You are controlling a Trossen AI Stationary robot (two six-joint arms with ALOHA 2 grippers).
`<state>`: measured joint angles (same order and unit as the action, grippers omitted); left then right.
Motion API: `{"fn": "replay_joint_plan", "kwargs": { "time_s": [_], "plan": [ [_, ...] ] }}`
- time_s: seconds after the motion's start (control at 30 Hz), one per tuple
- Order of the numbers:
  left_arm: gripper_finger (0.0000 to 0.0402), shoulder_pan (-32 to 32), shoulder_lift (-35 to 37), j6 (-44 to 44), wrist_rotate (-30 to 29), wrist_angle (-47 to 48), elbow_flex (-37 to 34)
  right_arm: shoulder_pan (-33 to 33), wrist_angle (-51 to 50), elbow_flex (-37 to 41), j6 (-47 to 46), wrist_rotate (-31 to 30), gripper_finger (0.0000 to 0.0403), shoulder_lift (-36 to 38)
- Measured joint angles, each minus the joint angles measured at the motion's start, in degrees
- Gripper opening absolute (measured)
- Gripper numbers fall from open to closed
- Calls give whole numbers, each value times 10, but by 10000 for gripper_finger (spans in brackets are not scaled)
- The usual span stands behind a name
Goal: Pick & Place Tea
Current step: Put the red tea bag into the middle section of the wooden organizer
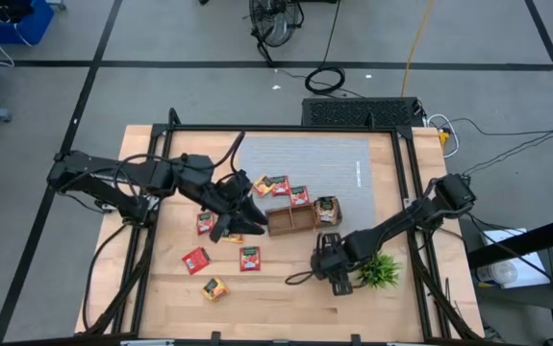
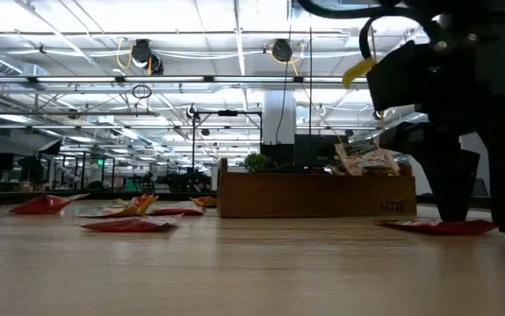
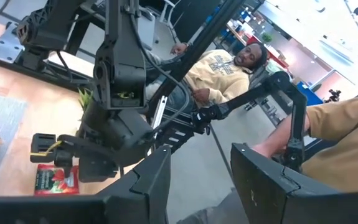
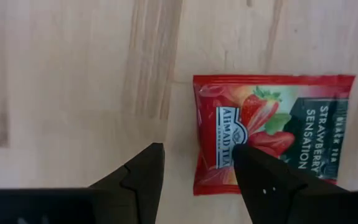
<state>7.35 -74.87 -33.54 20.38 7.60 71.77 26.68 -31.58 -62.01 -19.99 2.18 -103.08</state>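
Right gripper (image 4: pixel 194 177) open, empty, poised over a red strawberry tea sachet (image 4: pixel 272 134) lying flat on the table (image 4: pixel 73 74). Light, thin, slippery foil; pinch one edge. Left gripper (image 3: pixel 200 180) open, empty.

This is a robotics lab or test bay inside a large open-plan industrial hall: the wooden worktable (image 1: pixel 286 279) stands in a black metal frame on a bare grey concrete floor (image 1: pixel 161 38) marked with dark lines, with loose cables (image 1: pixel 326 79) and a yellow cord (image 1: pixel 415 43) running across it. The low view looks past the table into a long room with rows of ceiling strip lights (image 2: pixel 103 39), exposed pipes and ducts, hanging cable reels (image 2: pixel 142 54) and distant workstations. In the left wrist view a seated person in a pale yellow sweatshirt (image 3: pixel 219 68) waits just beside the rig, among blue bins and equipment.
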Motion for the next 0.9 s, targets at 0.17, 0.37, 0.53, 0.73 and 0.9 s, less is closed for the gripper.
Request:
{"fn": "replay_joint_plan", "kwargs": {
  "time_s": [0.17, 0.37, 0.53, 0.73, 0.9],
  "plan": [
    [170, 7, 0, 0, 0, 0, 0, 7, 1, 0, 2, -25, 160, -15],
    [170, 11, 0, 0, 0, 0, 0, 6, 4, 1, 17, -42, 80, -13],
    [170, 11, 0, 0, 0, -1, 0, 5, 8, 1, 29, -42, 12, -13],
    [170, 11, 0, 0, 0, -1, 0, 5, 18, 2, 25, -40, 7, -14],
    [170, 10, 0, -5, 0, -1, 0, 9, -10, 2, 27, -71, 4, 14]
  ]
}}
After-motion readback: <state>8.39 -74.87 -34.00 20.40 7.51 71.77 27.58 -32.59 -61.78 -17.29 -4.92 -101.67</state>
